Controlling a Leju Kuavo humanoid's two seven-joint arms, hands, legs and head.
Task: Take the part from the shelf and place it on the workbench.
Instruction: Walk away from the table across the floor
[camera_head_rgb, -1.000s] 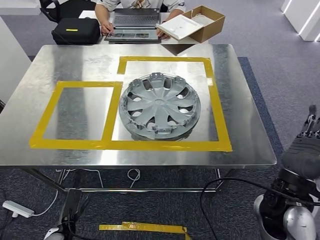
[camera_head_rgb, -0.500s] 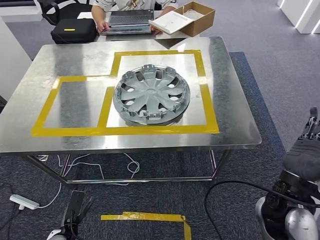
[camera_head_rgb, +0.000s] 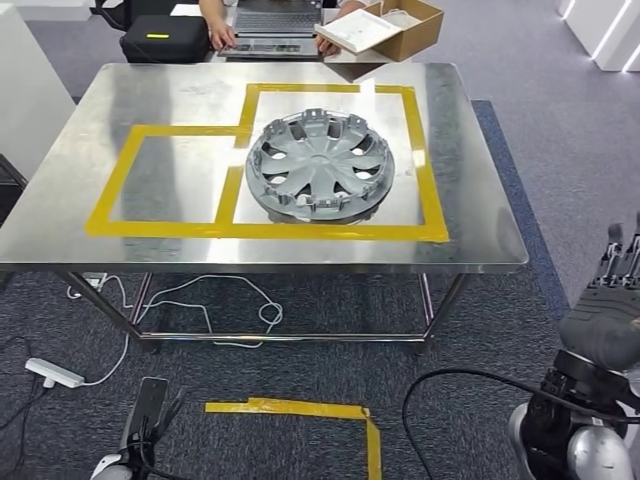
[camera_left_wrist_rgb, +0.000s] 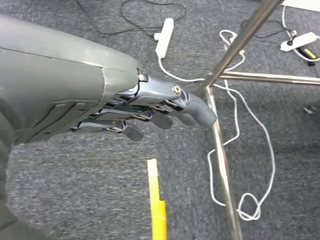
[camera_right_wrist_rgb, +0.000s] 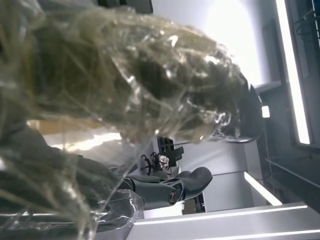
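Camera has shifted since the earlier frames; hubcap (camera_head_rgb: 320, 165) unmoved, flat inside the larger yellow tape outline (camera_head_rgb: 421, 160), near the workbench (camera_head_rgb: 483, 225) middle, a little to the right. Left hand (camera_left_wrist_rgb: 151, 107) hangs over carpet, fingers loosely extended, empty. Right hand (camera_head_rgb: 613, 300) beside the right edge, fingers upright, empty.

Table (camera_head_rgb: 90, 250) ahead, centre of head view. Hubcap (camera_head_rgb: 320, 166) on table, inside larger taped outline (camera_head_rgb: 430, 190), right of smaller taped outline (camera_head_rgb: 113, 190). Behind table: second desk with bag (camera_head_rgb: 157, 38) at left, laptop (camera_head_rgb: 278, 22) in middle, open box (camera_head_rgb: 396, 28) at right; person's hand (camera_head_rgb: 223, 38) beside laptop. Under table: cables (camera_head_rgb: 226, 300) on floor. Power strip (camera_head_rgb: 51, 373) on floor, front left. Tape strip (camera_head_rgb: 302, 410) on floor before table. Right robot hand (camera_head_rgb: 613, 300) low at right, off table, well apart from hubcap. Left robot hand (camera_left_wrist_rgb: 151, 107) above floor near table leg (camera_left_wrist_rgb: 222, 165).
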